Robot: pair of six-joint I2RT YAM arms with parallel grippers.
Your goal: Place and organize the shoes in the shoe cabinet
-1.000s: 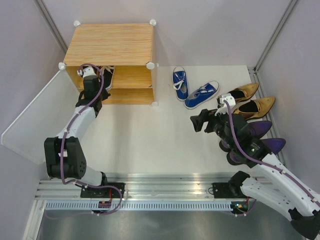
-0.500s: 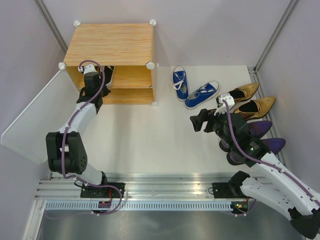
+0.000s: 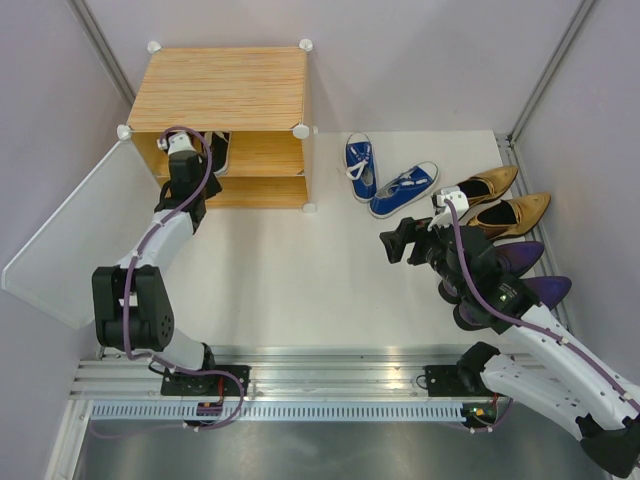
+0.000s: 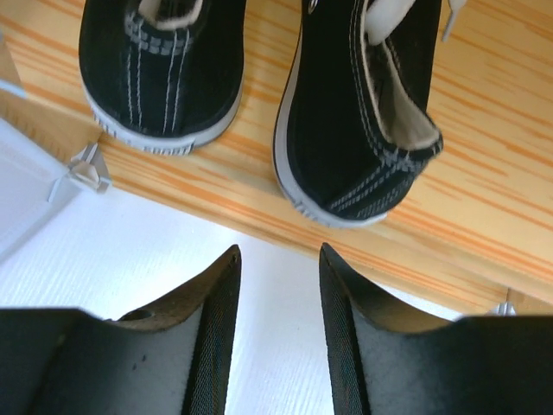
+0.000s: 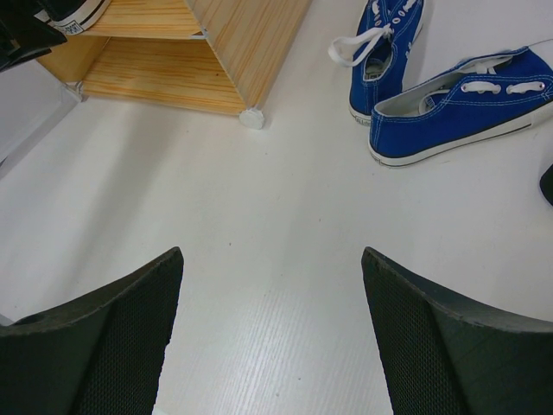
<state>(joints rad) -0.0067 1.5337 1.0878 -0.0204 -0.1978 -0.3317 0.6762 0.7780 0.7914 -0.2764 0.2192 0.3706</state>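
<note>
The left end effector [image 4: 278,259], jaws parted with nothing between them, sits just short of the two black canvas sneakers with white laces [image 4: 359,112], which stand side by side on the upper shelf [image 4: 467,199] of the boxy light wood-grain shoe cabinet [image 3: 220,90]. The right end effector [image 5: 272,257] hangs wide open and empty over the white counter [image 5: 259,190]. The blue canvas sneakers [image 5: 449,112] lie ahead to its right, with the shiny gold pointed heels [image 3: 520,210] and purple pointed heels [image 3: 545,290] farther right.

table [image 3: 290,285]: cabinet [image 3: 220,88] | blue sneakers [image 3: 403,190] | gold heels [image 3: 518,210] | purple heels [image 3: 547,290]
</note>
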